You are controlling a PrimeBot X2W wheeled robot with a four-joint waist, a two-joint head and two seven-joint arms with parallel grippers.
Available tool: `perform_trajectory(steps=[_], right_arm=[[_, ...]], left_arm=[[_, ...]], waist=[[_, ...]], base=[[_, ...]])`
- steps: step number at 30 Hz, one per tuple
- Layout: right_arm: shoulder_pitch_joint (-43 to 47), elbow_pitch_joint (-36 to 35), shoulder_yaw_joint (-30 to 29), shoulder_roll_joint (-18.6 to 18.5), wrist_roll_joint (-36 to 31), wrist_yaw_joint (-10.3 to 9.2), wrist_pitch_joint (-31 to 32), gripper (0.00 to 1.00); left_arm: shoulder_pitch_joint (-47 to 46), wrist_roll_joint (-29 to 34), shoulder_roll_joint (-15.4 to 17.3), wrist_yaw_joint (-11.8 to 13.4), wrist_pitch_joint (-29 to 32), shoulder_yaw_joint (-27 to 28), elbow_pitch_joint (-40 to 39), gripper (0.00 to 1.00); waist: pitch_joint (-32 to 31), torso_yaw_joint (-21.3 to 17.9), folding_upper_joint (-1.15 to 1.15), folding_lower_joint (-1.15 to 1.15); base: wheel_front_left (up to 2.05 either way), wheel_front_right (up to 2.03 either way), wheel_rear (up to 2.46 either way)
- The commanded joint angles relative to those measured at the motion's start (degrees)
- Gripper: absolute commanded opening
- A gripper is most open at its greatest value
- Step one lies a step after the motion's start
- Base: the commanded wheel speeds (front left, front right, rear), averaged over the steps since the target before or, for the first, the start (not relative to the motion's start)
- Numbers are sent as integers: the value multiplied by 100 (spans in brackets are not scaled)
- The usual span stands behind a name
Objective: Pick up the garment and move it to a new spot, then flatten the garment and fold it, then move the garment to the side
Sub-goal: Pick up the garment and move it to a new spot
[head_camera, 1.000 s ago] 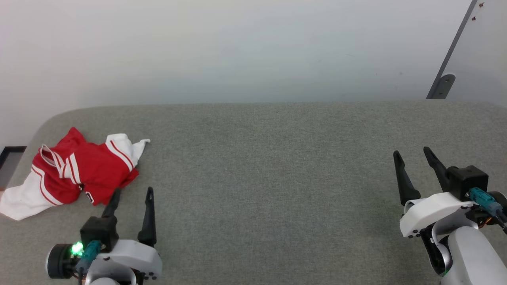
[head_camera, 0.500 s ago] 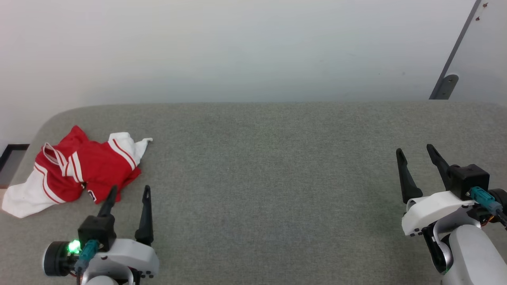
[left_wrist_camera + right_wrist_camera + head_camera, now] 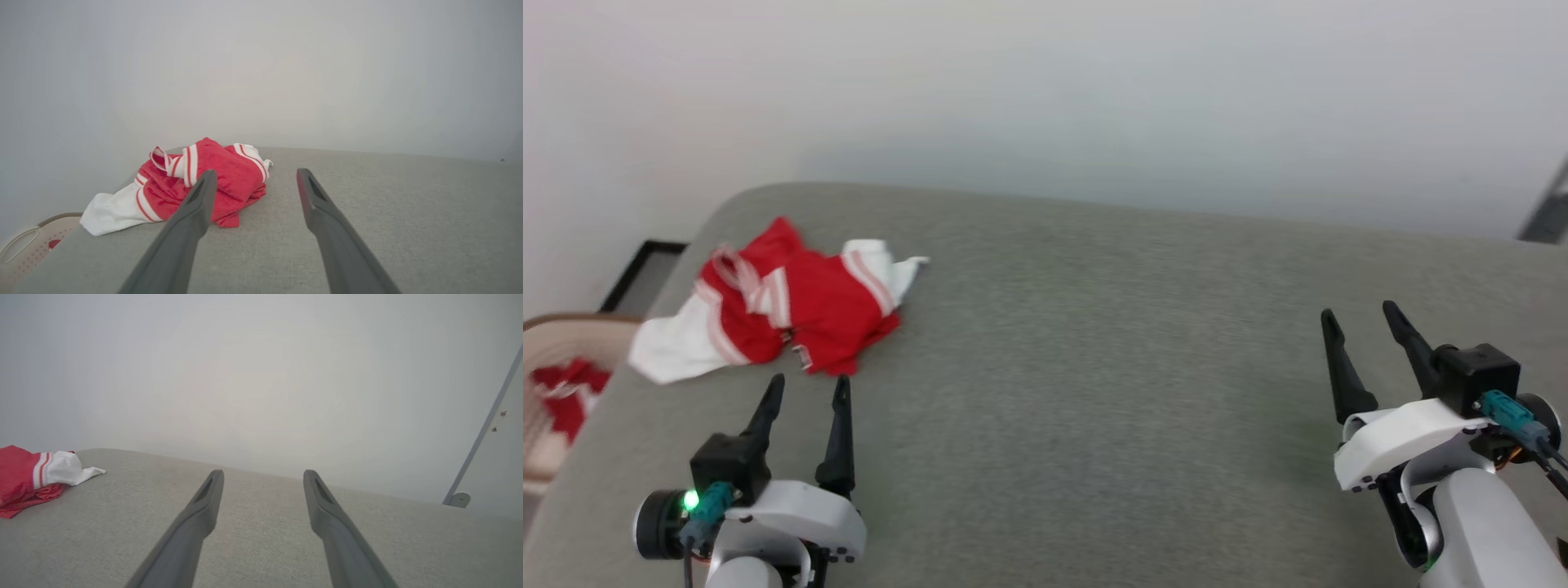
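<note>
Two claws are up over the grey tabletop, both spread wide and both empty. The left claw points at the shirt, which lies in a crumpled heap near the far left corner of the tabletop. Its tips stop just short of the nearest red edge and are not touching it. The right claw hangs well apart from the shirt, over bare surface on the other side.

One white sleeve trails out toward the left edge, close to a beige basket that stands beside and below the tabletop with other red cloth in it. That cloth is not the piece to move.

The shirt looks light, limp and easily bunched. It will probably sag and swing from whatever point is pinched, and loose parts such as the sleeve will likely drag across the rough covering rather than lift cleanly. Slipping seems a small risk if several layers are caught, but a single thin layer could pull out of long narrow fingers.

The raised red fold at the near side of the heap looks the best place to take hold, or the thicker striped band beside it. Coming in low with the fingers on either side of that ridge should gather enough cloth. The sleeve end seems a poor hold, as the body would hang far below it.
</note>
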Motion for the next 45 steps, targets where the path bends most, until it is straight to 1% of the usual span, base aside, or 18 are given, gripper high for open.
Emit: perform_trajectory(steps=[1, 10, 12, 16, 22, 28, 30, 35, 38, 39, 40, 41, 43, 44, 45], right_arm=[[49, 5, 56, 34, 45, -8, -4, 100], [90, 51, 260, 89, 172, -8, -4, 100], [-69, 70, 462, 155, 186, -8, -4, 100], [-426, 221, 904, 201, 287, -8, -4, 100], [-928, 476, 1538, 280, 531, -8, -3, 100], [-993, 498, 1709, 215, 754, -8, -4, 100], [-940, 475, 1731, 190, 799, -8, -4, 100], [-727, 368, 1532, 68, 793, -8, -4, 100], [-559, 253, 1320, -8, 714, -8, -4, 100], [-559, 253, 1320, -8, 714, -8, -4, 100], [-408, 161, 1158, -54, 667, -8, -4, 100], [-408, 161, 1158, -54, 667, -8, -4, 100], [-374, 57, 1124, -21, 587, -8, -4, 100], [-380, -8, 1111, -28, 526, -8, -3, 100], [-380, -8, 1111, -28, 526, -8, -3, 100]], left_arm=[[-5, -30, 3, -9, -1, 40, 28, 100], [82, -31, -73, 36, -1, 197, 142, 100], [184, -87, -63, 105, -2, 353, 36, 100], [429, -188, -156, 231, -1, 661, -304, 100], [812, -275, -281, 314, -1, 1062, -767, 100], [965, -210, -367, 297, -1, 1134, -932, 100], [933, -172, -382, 247, -1, 1118, -923, 100], [644, 2, -294, 69, -1, 909, -728, 100], [259, 133, -171, -67, -2, 614, -437, 100], [259, 133, -171, -67, -2, 614, -437, 100], [-96, 236, -80, -147, -2, 341, -164, 100], [-96, 236, -80, -147, -2, 341, -164, 100], [-472, 199, 38, -189, -1, 208, 86, 100], [-915, 89, 115, -233, -2, 54, 333, 100], [-915, 89, 115, -233, -2, 54, 333, 100]], waist=[[-21, 625, 0, 0], [-159, 1953, 0, 0], [-81, 2064, 0, 0], [101, 2189, 0, 0], [246, 2269, 0, 0], [238, 2251, 0, 0], [225, 2240, 0, 0], [194, 2176, 0, 0], [209, 2118, 0, 0], [209, 2118, 0, 0], [216, 2073, 0, 0], [216, 2073, 0, 0], [316, 1868, 0, 0], [461, 1632, 0, 0], [461, 1632, 0, 0]], base=[[0, 0, 0], [0, 0, 0], [0, 0, 0], [0, 0, 0], [-5, -5, -5], [-9, -9, -9], [0, 0, 0], [0, 0, 0], [0, 0, 0], [0, 0, 0], [0, 0, 0], [0, 0, 0], [0, 0, 0], [0, 0, 0], [0, 0, 0]])
